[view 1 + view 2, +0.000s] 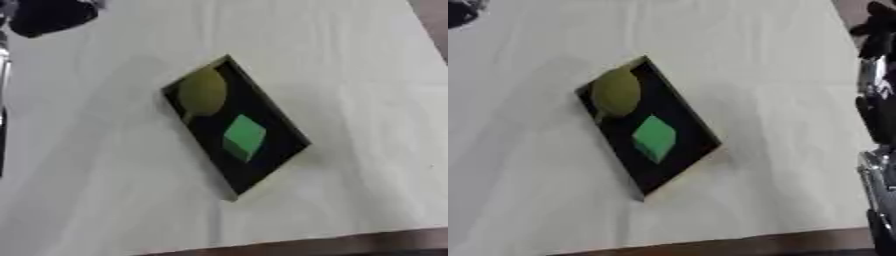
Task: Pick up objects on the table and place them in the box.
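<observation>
Cream worktop (367, 100) w/ black box (271, 150) askew mid-frame. Inside: olive round fruit (203, 92) at far end, green cube (243, 137) nearer (both well apart from hands). Left hand (48, 16) top-left, right hand (877, 30) top-right; fingers' state: can't tell.

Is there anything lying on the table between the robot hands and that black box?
Nothing visible does. The box already holds a yellow-green round object and a green block; the cloth-covered table between it and the left robot hand and right robot hand is bare.
</observation>
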Robot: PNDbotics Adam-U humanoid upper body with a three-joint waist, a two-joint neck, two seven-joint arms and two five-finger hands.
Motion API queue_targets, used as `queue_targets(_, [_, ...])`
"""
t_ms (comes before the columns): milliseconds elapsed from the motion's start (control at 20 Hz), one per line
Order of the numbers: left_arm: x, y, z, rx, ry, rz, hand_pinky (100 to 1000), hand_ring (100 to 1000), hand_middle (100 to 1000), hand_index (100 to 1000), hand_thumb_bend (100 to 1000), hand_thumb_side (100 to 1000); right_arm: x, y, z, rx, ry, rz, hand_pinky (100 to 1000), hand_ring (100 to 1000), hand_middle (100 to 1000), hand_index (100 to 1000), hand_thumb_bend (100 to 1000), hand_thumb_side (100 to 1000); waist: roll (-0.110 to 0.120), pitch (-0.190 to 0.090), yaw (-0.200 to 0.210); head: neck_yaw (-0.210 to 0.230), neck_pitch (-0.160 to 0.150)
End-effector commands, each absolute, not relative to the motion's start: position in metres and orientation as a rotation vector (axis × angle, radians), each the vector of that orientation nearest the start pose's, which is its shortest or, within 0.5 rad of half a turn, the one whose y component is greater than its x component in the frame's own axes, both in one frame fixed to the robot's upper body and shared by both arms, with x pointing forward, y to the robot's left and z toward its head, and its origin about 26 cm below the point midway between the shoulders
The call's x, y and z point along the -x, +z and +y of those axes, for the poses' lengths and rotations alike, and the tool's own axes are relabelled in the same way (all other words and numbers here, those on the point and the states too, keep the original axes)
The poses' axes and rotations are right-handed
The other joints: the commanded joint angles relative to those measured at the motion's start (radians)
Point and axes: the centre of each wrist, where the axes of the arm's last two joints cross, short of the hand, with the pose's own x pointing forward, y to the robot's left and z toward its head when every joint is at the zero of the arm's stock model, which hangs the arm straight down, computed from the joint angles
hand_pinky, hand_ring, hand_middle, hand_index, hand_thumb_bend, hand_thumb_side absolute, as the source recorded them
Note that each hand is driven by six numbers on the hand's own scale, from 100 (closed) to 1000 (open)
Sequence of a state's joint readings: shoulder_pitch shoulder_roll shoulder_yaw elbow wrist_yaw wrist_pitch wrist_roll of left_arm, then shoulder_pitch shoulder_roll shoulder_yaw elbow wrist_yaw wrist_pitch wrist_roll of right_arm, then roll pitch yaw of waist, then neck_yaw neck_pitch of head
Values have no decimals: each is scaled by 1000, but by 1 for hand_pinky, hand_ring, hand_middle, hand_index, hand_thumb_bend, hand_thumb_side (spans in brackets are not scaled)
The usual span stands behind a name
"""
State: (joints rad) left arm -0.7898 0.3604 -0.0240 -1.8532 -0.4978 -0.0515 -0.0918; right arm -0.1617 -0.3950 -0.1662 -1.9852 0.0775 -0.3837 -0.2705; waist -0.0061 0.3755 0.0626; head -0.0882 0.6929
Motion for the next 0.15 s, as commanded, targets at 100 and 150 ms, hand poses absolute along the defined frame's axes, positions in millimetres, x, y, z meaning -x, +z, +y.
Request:
queue_targets(100, [-323, 331, 249, 936, 684, 3266, 804, 746, 663, 851, 140, 474, -280, 194, -331, 583, 122, -2623, 904, 875, 565, 900, 100, 608, -8, -13, 2, 19, -30])
queue_targets(150, [-321, 328, 258, 945, 622, 3282, 804, 746, 663, 851, 144, 475, -280, 195, -331, 591, 114, -2628, 903, 875, 566, 900, 100, 608, -12, -11, 3, 20, -34])
